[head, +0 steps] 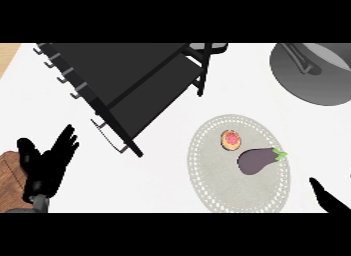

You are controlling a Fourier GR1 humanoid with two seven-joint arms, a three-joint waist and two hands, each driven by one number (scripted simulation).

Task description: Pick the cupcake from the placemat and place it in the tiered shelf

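A small cupcake (231,139) with pink topping sits on a round grey placemat (215,172), toward the mat's upper middle. A dark purple eggplant (258,160) lies just right of and below it on the same mat. The black tiered shelf (126,85) stands at the upper left, tilted across the counter. My left hand (46,162) is at the lower left with fingers straight and spread, far from the mat. My right hand (333,197) shows at the lower right edge, fingers up and relaxed, to the right of the mat. Neither hand holds anything.
A grey pot (318,72) with a handle on its side stands at the upper right. A brown wooden board (4,182) lies at the lower left under my left forearm. White counter surface lies between the shelf and the mat.
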